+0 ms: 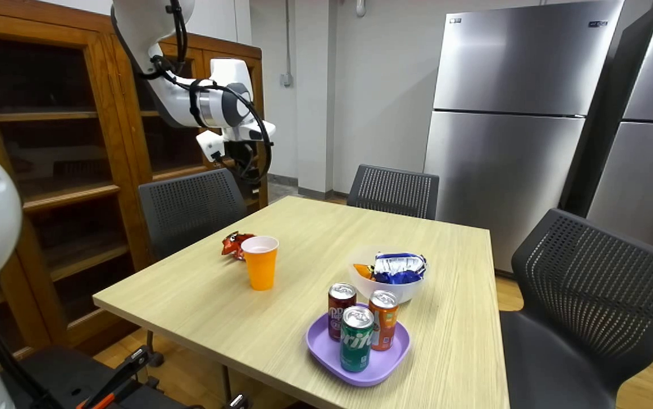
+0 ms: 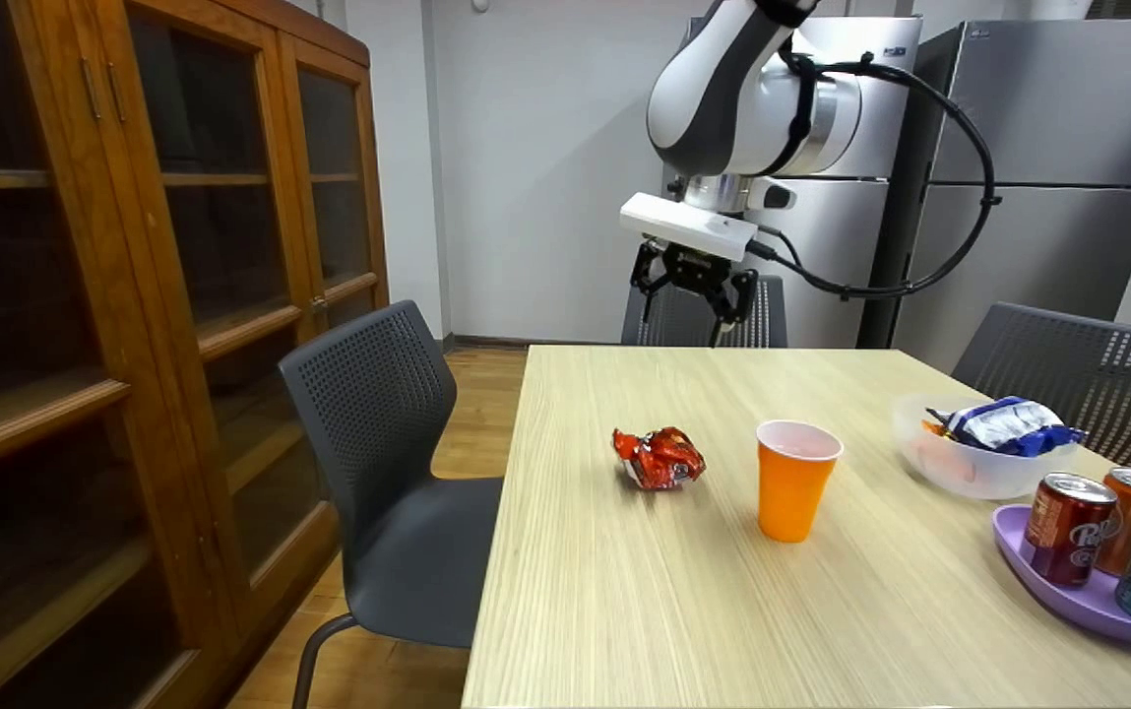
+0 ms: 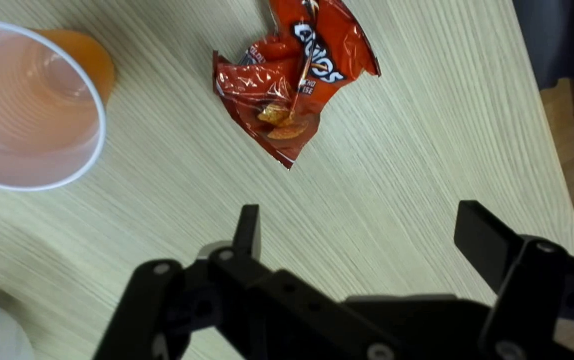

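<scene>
A glass-fronted wooden cabinet lines the left side, standing on a wood-toned floor. Pale walls close the far end (a pillar juts out there), with two silver refrigerators at right. Dark mesh-backed chairs stand around the tabletop.

Orange cup beside red bag, 3 cans on purple tray, bowl near cans

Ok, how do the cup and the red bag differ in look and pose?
Pose: the cup stands upright, while the red bag lies crumpled.
Look: the cup is plain orange outside and pale inside; the red bag carries printed lettering.
Height: the cup rises higher than the red bag.
Shared: both rest on the table, apart from each other, and neither is held by the fingers.
</scene>
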Robot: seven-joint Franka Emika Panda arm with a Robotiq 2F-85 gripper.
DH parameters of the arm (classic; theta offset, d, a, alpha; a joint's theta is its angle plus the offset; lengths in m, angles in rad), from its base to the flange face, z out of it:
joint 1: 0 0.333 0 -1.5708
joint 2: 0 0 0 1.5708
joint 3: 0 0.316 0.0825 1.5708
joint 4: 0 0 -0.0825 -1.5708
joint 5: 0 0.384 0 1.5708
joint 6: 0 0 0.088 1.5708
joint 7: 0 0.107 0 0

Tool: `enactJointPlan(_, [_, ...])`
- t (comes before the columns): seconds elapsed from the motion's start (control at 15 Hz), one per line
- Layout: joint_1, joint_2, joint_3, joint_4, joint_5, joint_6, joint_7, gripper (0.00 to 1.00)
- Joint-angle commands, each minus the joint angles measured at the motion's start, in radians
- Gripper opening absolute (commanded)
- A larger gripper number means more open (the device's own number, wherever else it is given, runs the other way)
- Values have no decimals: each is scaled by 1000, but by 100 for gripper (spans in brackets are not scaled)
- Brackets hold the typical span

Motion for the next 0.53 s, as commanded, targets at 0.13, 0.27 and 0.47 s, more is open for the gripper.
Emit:
enactJointPlan(0.13, [8,39,26,44,7,-69,-14,100])
enactJointPlan(0.27, [10,58,32,46,16,-59,-9,100])
enactJointPlan(0.47, [2,86,46,43,44,-44,-16,100])
